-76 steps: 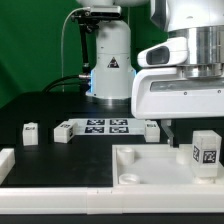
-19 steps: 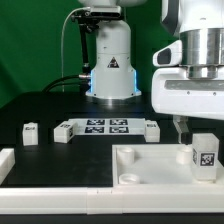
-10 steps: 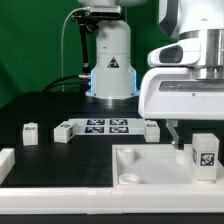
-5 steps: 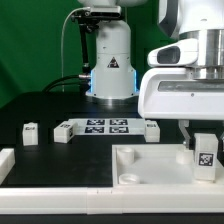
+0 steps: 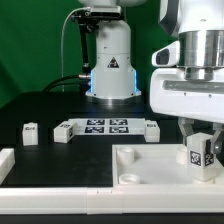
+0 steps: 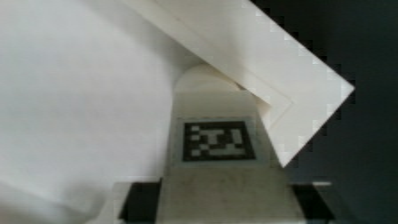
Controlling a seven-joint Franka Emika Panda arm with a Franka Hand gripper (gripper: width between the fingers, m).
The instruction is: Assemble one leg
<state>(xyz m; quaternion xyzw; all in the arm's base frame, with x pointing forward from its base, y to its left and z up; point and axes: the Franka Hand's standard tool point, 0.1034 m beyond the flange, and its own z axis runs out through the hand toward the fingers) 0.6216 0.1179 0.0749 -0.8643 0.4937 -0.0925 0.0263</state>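
Observation:
The leg (image 5: 198, 153), a small white post with a black-and-white marker, stands over the right corner of the large white square tabletop (image 5: 140, 168). My gripper (image 5: 200, 140) is shut on it, one finger on each side. In the wrist view the leg (image 6: 219, 120) fills the middle, its marker facing the camera, between my gripper's (image 6: 221, 205) dark fingers (image 6: 143, 200). The tabletop's corner (image 6: 267, 60) lies beyond the leg. Whether the leg's foot touches the tabletop is hidden.
The marker board (image 5: 105, 126) lies mid-table before the robot base (image 5: 110, 60). Three more small white legs lie near it: one (image 5: 30, 132) at the exterior view's left, one (image 5: 63, 130) and one (image 5: 152, 129) at the board's ends. A white bracket (image 5: 5, 160) sits at the left edge.
The gripper has turned about its axis with the leg in it. The leg's marker face now sits at an angle and slightly further to the exterior view's left. The other parts have not moved.

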